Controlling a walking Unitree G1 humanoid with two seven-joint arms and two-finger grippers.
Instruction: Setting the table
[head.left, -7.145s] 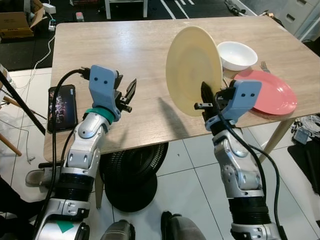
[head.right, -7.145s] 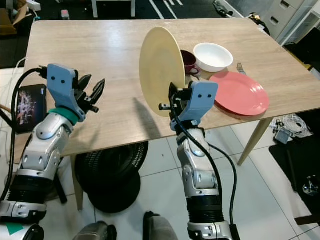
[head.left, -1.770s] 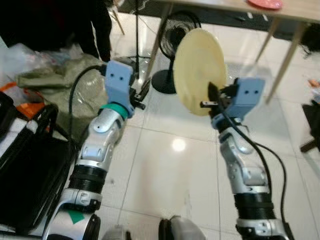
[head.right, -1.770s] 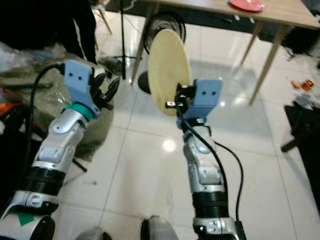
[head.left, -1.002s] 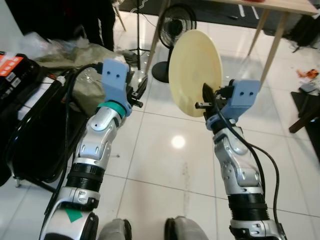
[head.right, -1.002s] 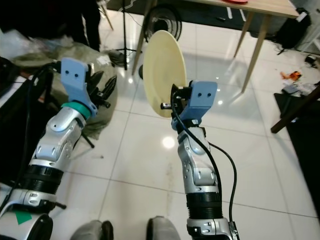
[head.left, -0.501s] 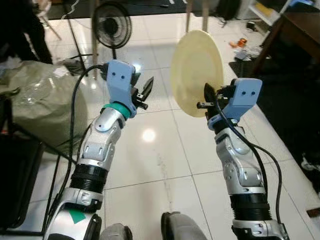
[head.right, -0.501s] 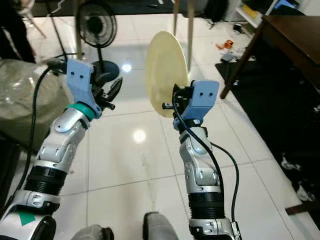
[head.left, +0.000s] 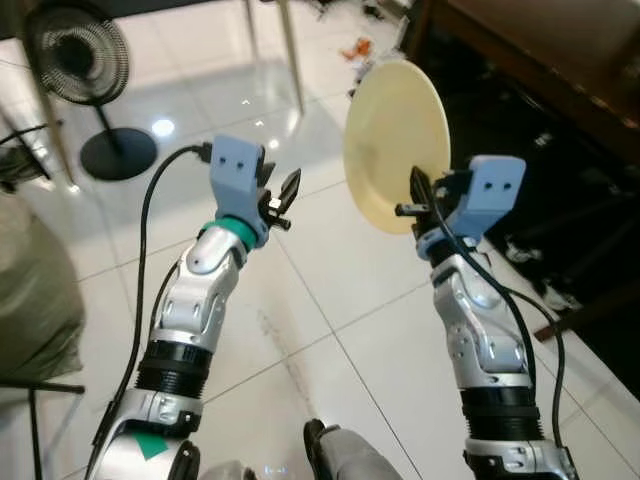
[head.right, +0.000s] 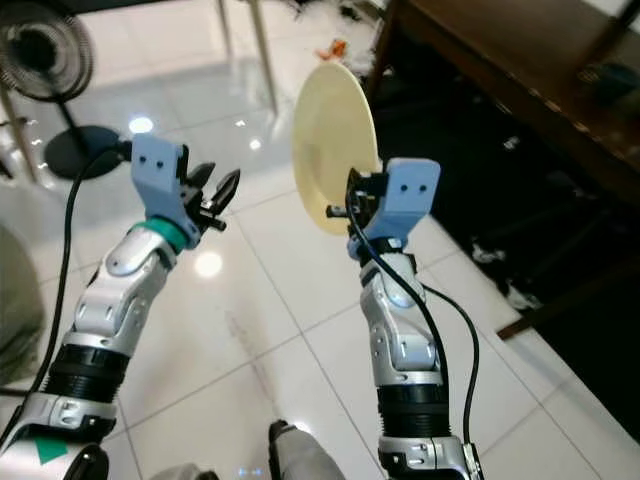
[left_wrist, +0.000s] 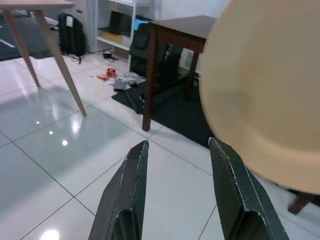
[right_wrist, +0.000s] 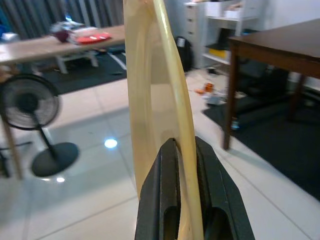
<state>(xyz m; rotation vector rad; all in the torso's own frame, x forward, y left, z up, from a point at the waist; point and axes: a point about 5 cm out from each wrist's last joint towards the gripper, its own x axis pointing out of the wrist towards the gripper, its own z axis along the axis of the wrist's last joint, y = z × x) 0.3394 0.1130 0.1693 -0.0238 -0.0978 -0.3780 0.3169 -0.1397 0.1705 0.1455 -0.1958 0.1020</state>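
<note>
My right gripper (head.left: 418, 203) is shut on the lower rim of a pale yellow plate (head.left: 395, 140) and holds it upright on edge at chest height. In the right wrist view the two black fingers (right_wrist: 167, 170) pinch the plate's rim (right_wrist: 155, 75) between them. My left gripper (head.left: 285, 192) is raised to the left of the plate, open and holding nothing. In the left wrist view the plate (left_wrist: 270, 90) stands beside its open fingers (left_wrist: 130, 185). A dark wooden table (head.right: 520, 70) stands ahead on the right.
I stand on glossy white floor tiles (head.left: 330, 300). A black standing fan (head.left: 75, 60) is at the far left, with light table legs (head.left: 290, 50) behind. The light wooden table (right_wrist: 50, 45) with a red plate is farther off. Clutter and cables (head.right: 500, 270) lie under the dark table.
The whole view has swung right: the fan slid to the far left and the dark table came in at the right. The plate stays in the right gripper; the left stays open.
</note>
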